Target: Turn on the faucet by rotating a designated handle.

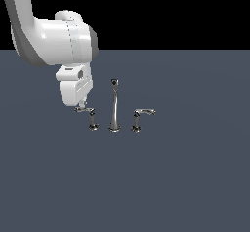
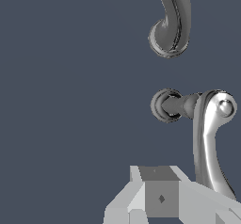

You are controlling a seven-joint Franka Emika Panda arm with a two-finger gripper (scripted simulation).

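The hand (image 1: 82, 105) rests at the lever end of the handle (image 1: 91, 116); finger spread cannot be determined. Risk: fingers slipping off the thin lever during rotation.

Pretty flat, even light, no cast shadows anywhere on the slate-blue tabletop (image 1: 185, 177). Background up top is pure black. The chrome faucet (image 1: 114, 106) shows bright glints. Everything's sharp, no blur or edge warping, just low-res and slightly jaggy.
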